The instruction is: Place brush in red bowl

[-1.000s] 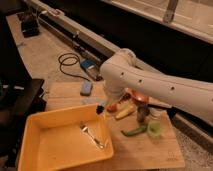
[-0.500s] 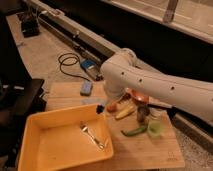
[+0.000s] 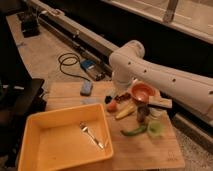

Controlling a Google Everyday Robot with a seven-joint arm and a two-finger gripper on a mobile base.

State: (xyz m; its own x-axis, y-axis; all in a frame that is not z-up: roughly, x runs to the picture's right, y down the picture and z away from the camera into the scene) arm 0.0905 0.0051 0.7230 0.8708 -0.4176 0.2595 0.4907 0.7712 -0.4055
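Camera view matches the frame half a second ago: tray and table items sit where they were, but the arm has shifted. At the end of the white arm (image 3: 150, 70) the gripper (image 3: 121, 95) hangs well above the wooden table (image 3: 150, 150), just left of the red bowl (image 3: 142, 92). It is pressed together; cannot tell whether it holds anything. What reads as the brush (image 3: 160, 102) is a pale strip lying on the table just right of the red bowl's lower rim, apart from the gripper; its head cannot be made out. At front left the yellow tray (image 3: 50, 145) holds a fork (image 3: 91, 134). Also on the table are a blue sponge (image 3: 86, 88) at back left, a banana (image 3: 125, 111), a green pepper (image 3: 134, 131) and a green cup (image 3: 156, 128) near the bowl.
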